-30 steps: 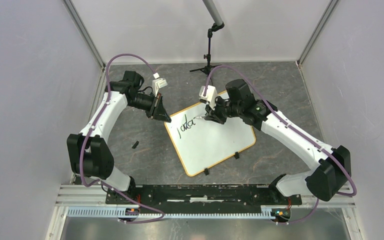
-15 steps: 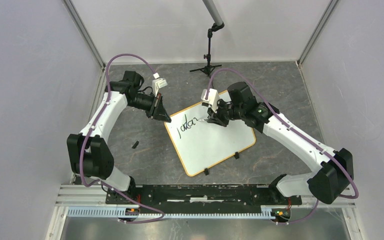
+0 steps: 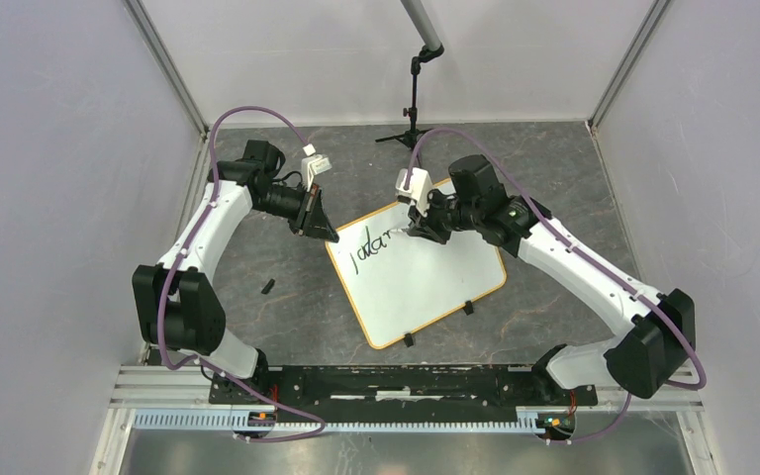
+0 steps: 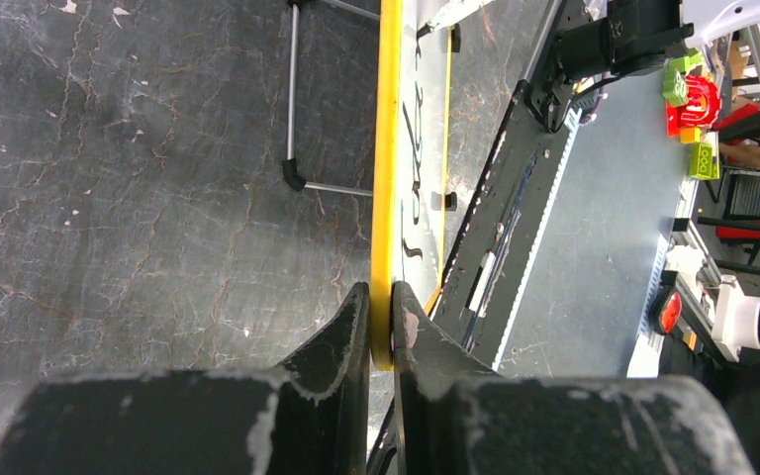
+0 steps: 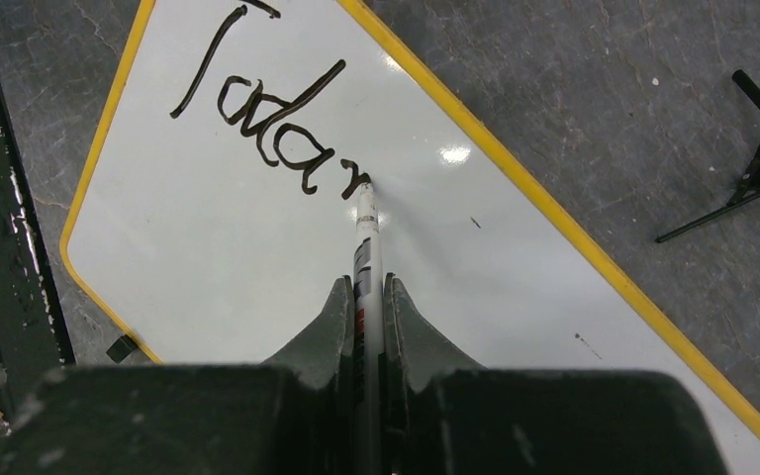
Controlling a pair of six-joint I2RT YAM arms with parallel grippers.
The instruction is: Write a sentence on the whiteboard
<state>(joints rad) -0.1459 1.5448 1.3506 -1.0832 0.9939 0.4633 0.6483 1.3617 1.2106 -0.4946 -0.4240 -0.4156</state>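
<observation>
Nearest, my left gripper (image 4: 381,297) is pinched on the yellow rim of the whiteboard (image 3: 426,287), which stands tilted on the table (image 3: 287,307) between my arms. I judge it light, stiff and slippery, so the rim is the good place to hold it. My right gripper (image 5: 364,287) clamps the marker (image 5: 366,223), with the tip touching the board where the sentence (image 5: 257,114) ends for now; the marker's back end is hidden inside my grip.

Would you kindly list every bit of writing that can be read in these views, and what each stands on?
"Toda" and an unfinished stroke: the sentence so far, black script on the whiteboard.
Print on the marker barrel: too small to read.
Marks on the green box off the table, left wrist view: too blurred to read.
</observation>
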